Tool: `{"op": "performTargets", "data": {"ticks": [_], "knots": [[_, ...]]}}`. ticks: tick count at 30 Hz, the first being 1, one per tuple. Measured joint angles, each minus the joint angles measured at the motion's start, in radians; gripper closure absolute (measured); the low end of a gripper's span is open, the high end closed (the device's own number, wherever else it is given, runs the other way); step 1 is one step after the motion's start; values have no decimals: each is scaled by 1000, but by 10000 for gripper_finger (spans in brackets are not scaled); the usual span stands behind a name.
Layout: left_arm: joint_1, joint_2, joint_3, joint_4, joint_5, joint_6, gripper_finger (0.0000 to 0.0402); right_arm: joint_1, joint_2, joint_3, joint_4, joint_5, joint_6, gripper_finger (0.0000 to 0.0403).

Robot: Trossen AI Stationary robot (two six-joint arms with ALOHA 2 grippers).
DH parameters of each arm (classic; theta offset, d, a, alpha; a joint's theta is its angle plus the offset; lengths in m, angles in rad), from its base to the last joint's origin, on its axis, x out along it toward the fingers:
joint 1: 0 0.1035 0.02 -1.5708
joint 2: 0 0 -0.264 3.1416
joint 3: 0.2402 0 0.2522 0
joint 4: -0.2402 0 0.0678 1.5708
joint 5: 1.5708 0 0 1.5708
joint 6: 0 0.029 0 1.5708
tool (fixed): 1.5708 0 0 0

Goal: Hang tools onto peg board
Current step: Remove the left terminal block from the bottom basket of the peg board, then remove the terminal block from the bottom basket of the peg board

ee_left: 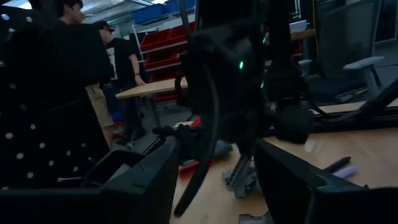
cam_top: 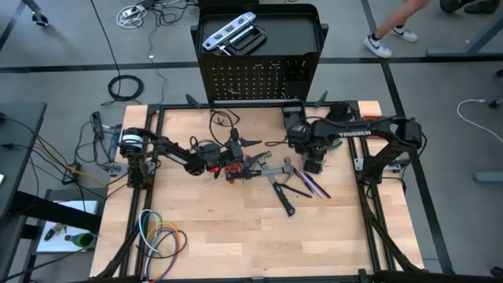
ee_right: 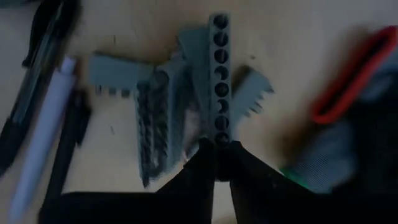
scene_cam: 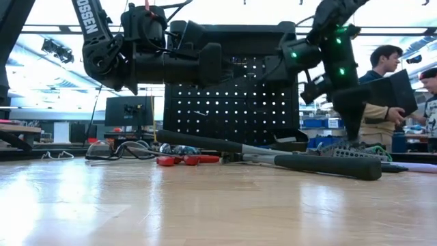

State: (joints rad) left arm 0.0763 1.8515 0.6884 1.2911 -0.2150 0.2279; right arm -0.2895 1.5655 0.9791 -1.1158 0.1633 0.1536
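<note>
The peg board (cam_top: 259, 82) stands upright at the table's far edge, with a silver level (cam_top: 229, 35) lying in its top tray. Tools lie mid-table: red-handled pliers (cam_top: 236, 170), hammers (cam_top: 281, 191), pens (cam_top: 316, 185) and grey wrenches (ee_right: 180, 99). My left gripper (cam_top: 255, 151) hangs level above the pliers, open, with nothing between its fingers (ee_left: 143, 186). My right gripper (ee_right: 217, 155) points down over the grey wrenches, its fingers shut. My right gripper comes from above at the near end of the wrenches' holed grey bar (ee_right: 219, 127). Its own fingertips cover that spot, so I cannot tell whether they touch the bar. The wrenches lie flat on the table.
Coiled coloured cables (cam_top: 161, 236) lie at the near left corner. A thin dark strand (ee_left: 202, 143) hangs in front of my left gripper. People (scene_cam: 386, 75) stand beyond the table's far right. Bare wood (cam_top: 251, 244) stretches along the near edge.
</note>
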Motion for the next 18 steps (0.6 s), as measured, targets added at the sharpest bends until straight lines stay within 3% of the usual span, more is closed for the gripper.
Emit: {"op": "performTargets", "data": {"ticks": [7, 15, 18], "knots": [[-7, 0, 3, 6, 0, 9, 195, 7, -10, -79, 64, -48, 45, 287], [-5, 0, 3, 5, 0, 26, 195, 6, -79, -6, -91, -50, 57, 219], [-5, 0, 3, 5, 0, 26, 195, 6, -143, 11, -57, -33, 48, 204]]}}
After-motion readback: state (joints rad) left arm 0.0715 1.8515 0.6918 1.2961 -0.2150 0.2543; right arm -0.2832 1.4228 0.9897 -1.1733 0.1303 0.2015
